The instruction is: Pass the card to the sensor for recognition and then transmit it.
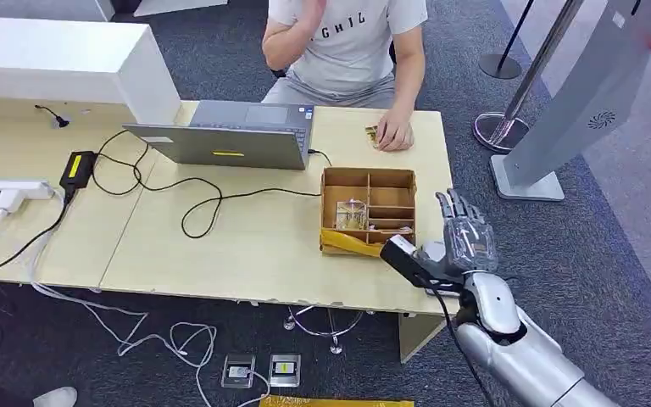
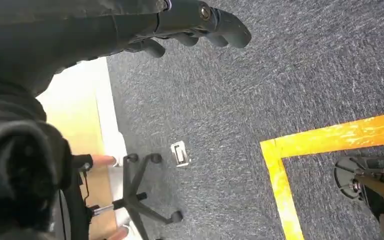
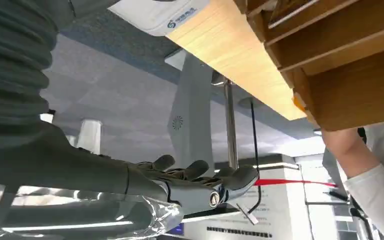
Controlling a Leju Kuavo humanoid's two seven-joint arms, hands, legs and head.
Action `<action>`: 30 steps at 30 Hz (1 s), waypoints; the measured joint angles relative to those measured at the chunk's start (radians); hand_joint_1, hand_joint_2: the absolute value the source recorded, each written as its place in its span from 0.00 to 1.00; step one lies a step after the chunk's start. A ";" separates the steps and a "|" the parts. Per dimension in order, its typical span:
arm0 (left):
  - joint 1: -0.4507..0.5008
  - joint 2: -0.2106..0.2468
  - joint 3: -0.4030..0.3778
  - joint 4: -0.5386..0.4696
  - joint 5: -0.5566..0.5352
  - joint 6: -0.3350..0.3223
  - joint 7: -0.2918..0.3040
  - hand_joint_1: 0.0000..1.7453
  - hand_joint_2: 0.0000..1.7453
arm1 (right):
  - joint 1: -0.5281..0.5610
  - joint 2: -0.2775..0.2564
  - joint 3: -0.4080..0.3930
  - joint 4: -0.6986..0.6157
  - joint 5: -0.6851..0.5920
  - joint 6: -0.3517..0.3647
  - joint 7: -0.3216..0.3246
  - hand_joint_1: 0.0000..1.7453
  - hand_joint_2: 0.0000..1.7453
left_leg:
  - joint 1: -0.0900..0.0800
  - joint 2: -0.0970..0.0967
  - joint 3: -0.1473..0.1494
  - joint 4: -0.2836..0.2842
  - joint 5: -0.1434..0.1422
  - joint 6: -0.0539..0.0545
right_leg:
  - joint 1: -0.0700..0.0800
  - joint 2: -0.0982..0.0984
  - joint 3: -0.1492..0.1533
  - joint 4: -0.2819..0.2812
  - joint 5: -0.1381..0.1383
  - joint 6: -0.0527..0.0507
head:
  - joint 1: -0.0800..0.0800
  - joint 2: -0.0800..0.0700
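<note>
A long pale wooden table [image 1: 246,254] runs across the head view over dark grey carpet. Off its right end stands a tall grey slanted kiosk panel on a flat base [image 1: 589,97], well apart from the tabletop. A person in a light grey T-shirt [image 1: 347,42] sits at the far side, with one hand [image 1: 396,134] resting flat on the table near the far right corner. In front of the person, a grey open laptop [image 1: 233,136] sits with a black cable trailing from it.

Near the table's right front edge is a brown wooden tray divided into compartments [image 1: 369,178]. It holds a clear item and some flat pieces too small to identify.

The robot's right hand [image 1: 464,237] is raised just beside the table's right edge, to the right of the tray. Its palm faces down and its fingers [image 1: 456,208] are spread apart and empty, touching neither the tray nor the table.

The left hand [image 2: 190,25] hangs over the carpet beside a yellow floor line. Nothing is in it, but I cannot tell whether its dark fingers are curled in or loose.

A small flat golden-brown card [image 1: 373,133] lies on the table at the person's fingertips, beyond the tray and well apart from the right hand's fingers.
</note>
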 joint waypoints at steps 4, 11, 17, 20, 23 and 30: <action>0.000 0.000 0.000 0.000 -0.007 -0.003 0.000 0.00 0.00 | -0.001 0.030 0.011 0.036 0.018 -0.012 -0.015 0.00 1.00 | 0.000 0.000 0.000 0.000 0.000 0.000 | 0.000 0.000 0.000 0.000 0.000 0.000 | 0.000 0.000; 0.000 0.002 0.000 0.000 -0.008 -0.002 0.000 0.00 0.00 | -0.006 0.085 0.015 0.092 0.045 -0.013 -0.029 0.00 1.00 | 0.000 0.000 0.000 0.000 0.000 0.000 | 0.000 0.000 0.000 0.000 0.000 0.000 | 0.000 0.000; 0.000 0.002 0.000 0.000 -0.005 -0.002 0.004 0.00 0.00 | -0.012 0.134 0.014 0.135 0.067 -0.024 -0.048 0.00 1.00 | 0.000 0.000 0.000 0.000 0.000 0.000 | 0.000 0.000 0.000 0.000 0.000 0.000 | 0.000 0.000; 0.000 0.002 0.001 0.000 0.001 -0.002 0.013 0.00 0.00 | -0.019 0.156 0.014 0.157 0.073 -0.024 -0.059 0.00 1.00 | 0.000 0.000 0.000 0.000 0.000 0.000 | 0.000 0.000 0.000 0.000 0.000 0.000 | 0.001 0.000; 0.000 0.002 0.004 0.000 0.008 -0.001 0.022 0.00 0.00 | -0.028 0.182 0.014 0.181 0.079 -0.025 -0.072 0.00 1.00 | 0.000 0.000 0.000 0.000 0.000 0.000 | 0.000 0.000 0.000 0.000 0.000 0.000 | 0.000 0.000; 0.000 0.002 0.006 0.000 0.011 0.003 0.026 0.00 0.00 | -0.056 0.229 0.015 0.232 0.100 -0.023 -0.077 0.00 1.00 | 0.000 0.000 0.000 0.000 0.000 0.000 | 0.000 0.000 0.000 0.000 0.000 0.000 | 0.000 0.000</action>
